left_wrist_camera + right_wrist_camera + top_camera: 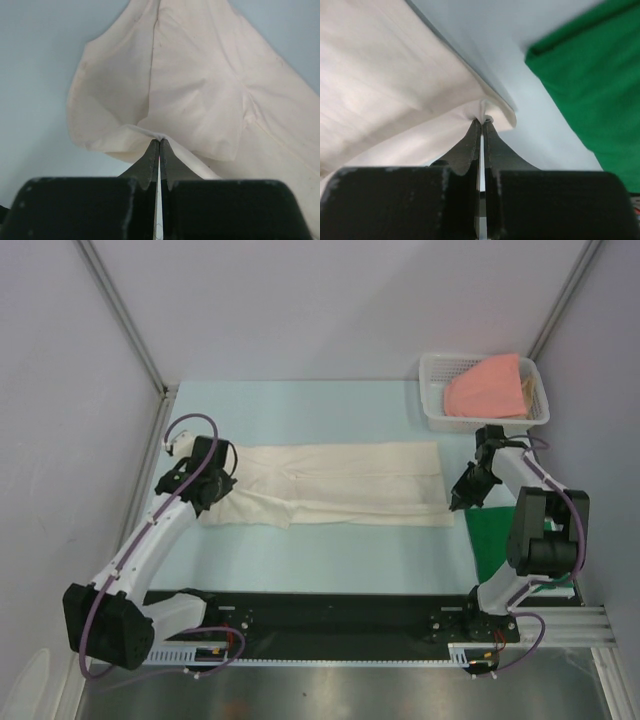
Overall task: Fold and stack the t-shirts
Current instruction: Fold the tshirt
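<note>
Nearest me, both wrist views show the jaws pressed together with a thin fold of fabric caught at the tips. The left gripper [159, 141] pinches the left end of the cream-white t-shirt [340, 485], and the right gripper [482, 120] pinches its right end at an edge or corner; which hem exactly I cannot tell. The shirt lies stretched between the two sets of fingers as a long band on the table [330, 560]. By the look of it, it is already narrowed lengthwise, and the cloth tents up slightly into each pinch. Handling note: light, limp cotton with no stiffness. It will sag wherever it is unsupported, and so thin a pinch could slip out if the arms pull apart too hard or move unevenly. I judge the sound holds to be the end corners, with all layers inside the jaws and both ends lifted together. Just right of the right fingers, apart from the cream cloth, the dark green t-shirt [488, 538] lies on the table, partly hidden by that arm; I expect the same soft behaviour. Farthest out, beyond the right fingers at the back corner, stands the white lattice basket [432, 400]. It holds the salmon-pink t-shirt [487, 388] in a bunched heap that rises above the rim.
</note>
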